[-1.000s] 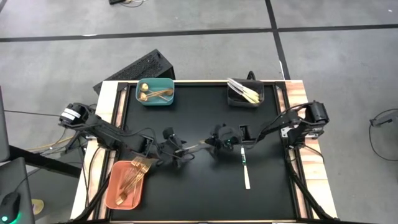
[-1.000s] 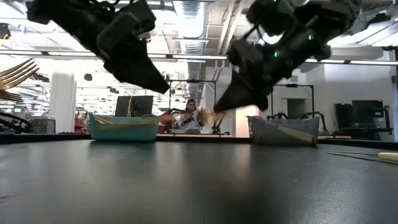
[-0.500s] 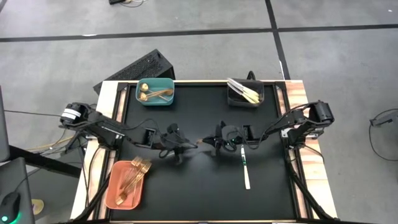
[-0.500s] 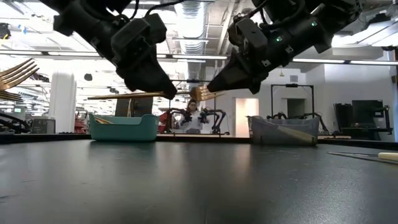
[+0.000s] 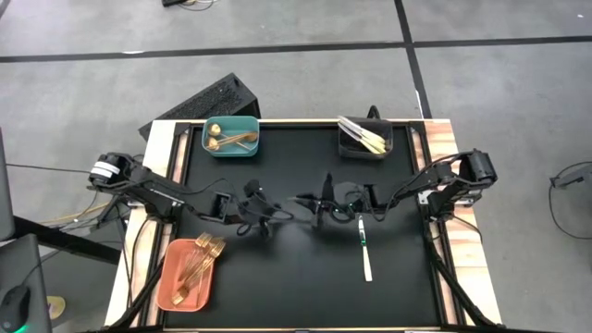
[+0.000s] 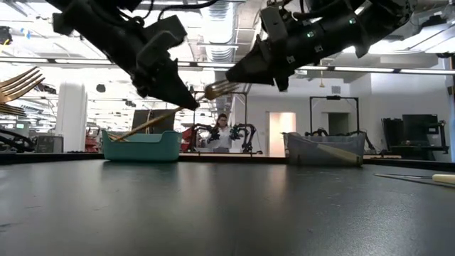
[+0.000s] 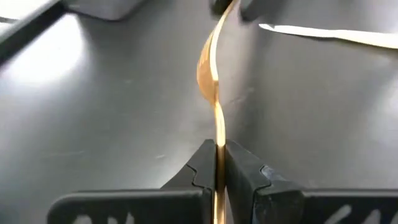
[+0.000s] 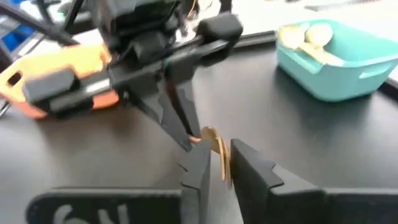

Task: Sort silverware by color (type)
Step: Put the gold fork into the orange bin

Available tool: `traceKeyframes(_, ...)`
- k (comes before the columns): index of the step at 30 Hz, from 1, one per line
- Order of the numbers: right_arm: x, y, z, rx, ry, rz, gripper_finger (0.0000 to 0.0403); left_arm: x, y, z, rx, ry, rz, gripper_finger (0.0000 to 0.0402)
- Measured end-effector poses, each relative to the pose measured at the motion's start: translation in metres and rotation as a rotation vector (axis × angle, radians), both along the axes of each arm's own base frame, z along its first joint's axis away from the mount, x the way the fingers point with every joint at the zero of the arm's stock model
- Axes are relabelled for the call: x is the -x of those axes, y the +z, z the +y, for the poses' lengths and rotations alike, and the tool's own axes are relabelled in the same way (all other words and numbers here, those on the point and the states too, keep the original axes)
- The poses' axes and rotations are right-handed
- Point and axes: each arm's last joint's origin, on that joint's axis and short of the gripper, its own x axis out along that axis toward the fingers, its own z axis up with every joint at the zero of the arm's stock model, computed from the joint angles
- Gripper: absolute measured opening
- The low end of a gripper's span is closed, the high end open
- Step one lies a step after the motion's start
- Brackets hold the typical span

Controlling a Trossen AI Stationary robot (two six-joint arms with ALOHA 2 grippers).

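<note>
High view: both arms meet mid-table; handover step.
Low view: gold fork [image 6: 213, 91] bridges grippers above the table.
Left wrist: left gripper [image 7: 217, 163] pinches handle.
Right wrist: right gripper [image 8: 219, 167] slightly spread, fork loose between its fingers. Next: right backs off, left carries to the orange tray.

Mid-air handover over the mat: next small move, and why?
Probably draw the right gripper straight back off the slim gold fork. The left gripper is shut on the fork's handle, and the right's fingers stand apart around its other end, so only clearing away seems left before the left carries it.
</note>
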Motion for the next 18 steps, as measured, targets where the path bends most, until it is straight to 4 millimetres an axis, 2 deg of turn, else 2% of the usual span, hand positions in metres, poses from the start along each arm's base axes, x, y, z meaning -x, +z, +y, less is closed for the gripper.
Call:
traceKeyframes(4,-0.002,0.006,-0.004,0.06,-0.051,-0.057,0.0115,0.013,0.008,-0.012,-0.056,0.107,-0.01,0.0004)
traceKeyframes(7,-0.003,0.01,-0.01,0.072,-0.085,-0.095,0.0134,0.033,0.021,-0.022,-0.049,0.205,-0.038,0.0003)
traceKeyframes(12,-0.003,0.011,-0.025,0.075,-0.138,-0.102,0.0158,0.085,0.047,-0.041,0.032,0.295,-0.108,0.0002)
traceKeyframes(18,-0.003,0.009,-0.037,0.064,-0.176,-0.085,0.0168,0.151,0.064,-0.049,0.268,0.327,-0.126,0.0002)
